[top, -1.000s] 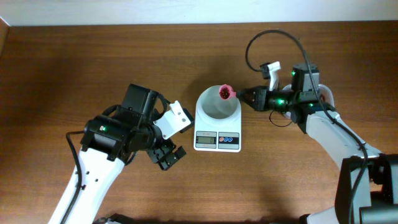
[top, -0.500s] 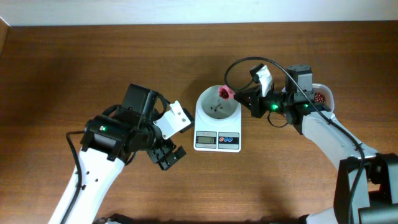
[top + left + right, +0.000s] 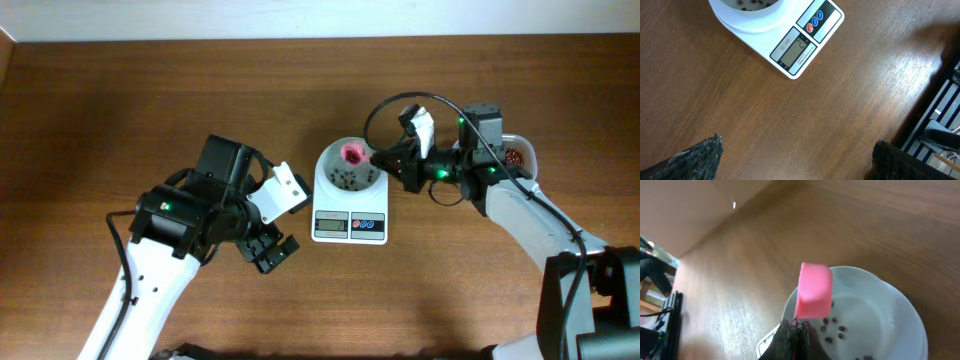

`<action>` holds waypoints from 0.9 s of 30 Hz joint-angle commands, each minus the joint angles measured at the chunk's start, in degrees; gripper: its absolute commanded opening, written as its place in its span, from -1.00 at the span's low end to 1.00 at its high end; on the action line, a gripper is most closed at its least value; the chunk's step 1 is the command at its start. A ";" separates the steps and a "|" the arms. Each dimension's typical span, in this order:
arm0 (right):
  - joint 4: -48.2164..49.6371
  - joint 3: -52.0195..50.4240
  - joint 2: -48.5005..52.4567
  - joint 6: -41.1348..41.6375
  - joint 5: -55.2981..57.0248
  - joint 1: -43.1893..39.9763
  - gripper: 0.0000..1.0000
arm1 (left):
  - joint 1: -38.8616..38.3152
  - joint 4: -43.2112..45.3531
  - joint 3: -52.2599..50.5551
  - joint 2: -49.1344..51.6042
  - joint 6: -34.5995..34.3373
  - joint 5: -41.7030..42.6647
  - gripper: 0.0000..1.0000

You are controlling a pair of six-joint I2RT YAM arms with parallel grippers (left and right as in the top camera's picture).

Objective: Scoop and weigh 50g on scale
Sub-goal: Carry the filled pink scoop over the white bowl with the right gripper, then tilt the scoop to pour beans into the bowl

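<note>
Scale [image 3: 349, 212] lies display-end toward robot; right claw [image 3: 378, 157] pinches scoop [image 3: 353, 153]; left claw [image 3: 270, 250] gapes empty.

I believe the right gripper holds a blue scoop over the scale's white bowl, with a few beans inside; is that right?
Not quite: the scoop is pink, not blue, as the right wrist view shows. The right gripper does hold it over the bowl on the scale, with a few beans inside.

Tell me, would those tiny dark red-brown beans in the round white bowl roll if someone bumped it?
Probably: the tiny dark red-brown beans lie loose and scattered, so they would likely roll across the smooth inside of the round white bowl. Its raised wall should mostly keep them in. Being so small, each is probably very light.
</note>
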 commanded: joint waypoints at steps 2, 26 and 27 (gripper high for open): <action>0.57 0.22 0.33 -0.85 1.01 0.42 -0.92 | 0.20 0.11 -0.44 -0.37 0.92 1.05 0.97; 0.90 0.22 -0.52 -6.47 -0.68 0.85 -0.92 | 0.20 0.11 -0.44 -0.37 0.92 1.05 0.98; 1.92 0.20 -0.50 -6.71 -4.59 0.85 -0.92 | 0.20 0.11 -0.44 -0.37 0.92 1.03 0.98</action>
